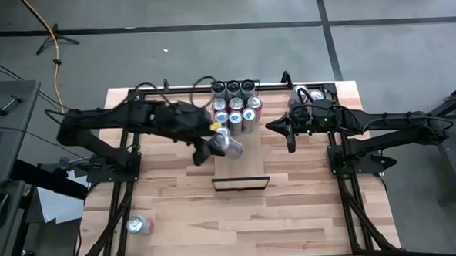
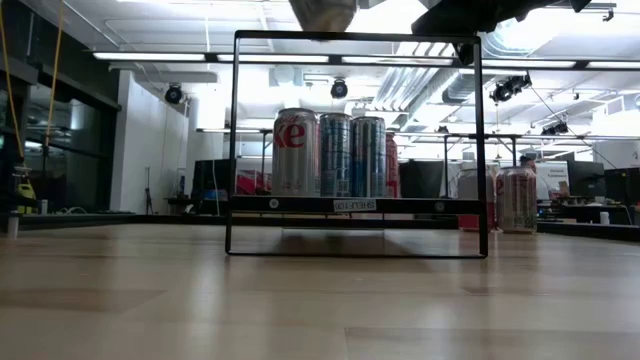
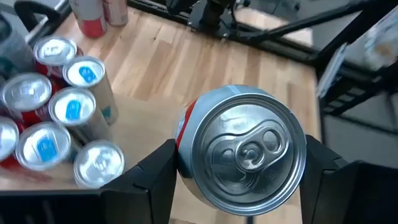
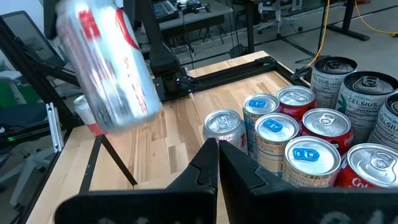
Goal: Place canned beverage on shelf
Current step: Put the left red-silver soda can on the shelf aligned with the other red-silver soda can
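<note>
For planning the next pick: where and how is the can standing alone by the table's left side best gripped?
Grip the lone can across the middle of its round body, coming straight down from above: it stands upright, its top facing up. The left gripper holds another can.

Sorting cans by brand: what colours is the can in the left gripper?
The held can is silver with red markings, clearest in the right wrist view.

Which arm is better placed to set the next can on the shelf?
Left. The left gripper already clamps a silver can, held above the shelf near the standing cans. The right gripper is shut, empty, off beside the cans.
</note>
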You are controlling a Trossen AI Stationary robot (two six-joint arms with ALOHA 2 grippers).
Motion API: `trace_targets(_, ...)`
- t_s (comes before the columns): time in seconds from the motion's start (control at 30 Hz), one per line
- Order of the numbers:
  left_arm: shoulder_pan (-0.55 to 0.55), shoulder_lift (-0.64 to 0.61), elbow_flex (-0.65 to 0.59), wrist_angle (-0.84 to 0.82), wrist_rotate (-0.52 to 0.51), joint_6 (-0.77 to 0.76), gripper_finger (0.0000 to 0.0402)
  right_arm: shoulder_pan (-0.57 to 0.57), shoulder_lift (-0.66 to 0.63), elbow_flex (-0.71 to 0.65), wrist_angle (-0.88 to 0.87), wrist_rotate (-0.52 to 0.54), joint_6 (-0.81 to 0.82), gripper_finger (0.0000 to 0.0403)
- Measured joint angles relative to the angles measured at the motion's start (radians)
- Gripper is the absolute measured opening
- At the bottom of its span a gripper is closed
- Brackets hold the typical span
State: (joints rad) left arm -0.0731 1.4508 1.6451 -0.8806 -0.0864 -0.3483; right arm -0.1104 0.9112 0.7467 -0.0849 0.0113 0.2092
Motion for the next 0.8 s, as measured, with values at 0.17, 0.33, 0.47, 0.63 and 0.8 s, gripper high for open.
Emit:
trace_targets(0.17,-0.016,0.105,0.041,-0.048,-0.016,0.083,0.0182,0.000,0.000,0.000,0.000,0.000,0.000,0.0000)
trace_targets(0.33,-0.039,0.181,0.013,-0.068,-0.054,0.113,0.0182,0.000,0.000,0.000,0.000,0.000,0.000,0.0000)
trace_targets(0.47,-0.048,0.249,-0.001,-0.063,-0.104,0.142,0.0183,0.000,0.000,0.000,0.000,0.000,0.000,0.0000)
trace_targets(0.63,-0.037,0.315,-0.001,-0.028,-0.093,0.144,0.0195,0.000,0.000,0.000,-0.001,0.000,0.000,0.0000)
trace_targets(0.8,-0.031,0.354,-0.002,-0.024,-0.053,0.144,0.0191,0.000,0.000,0.000,-0.001,0.000,0.000,0.0000)
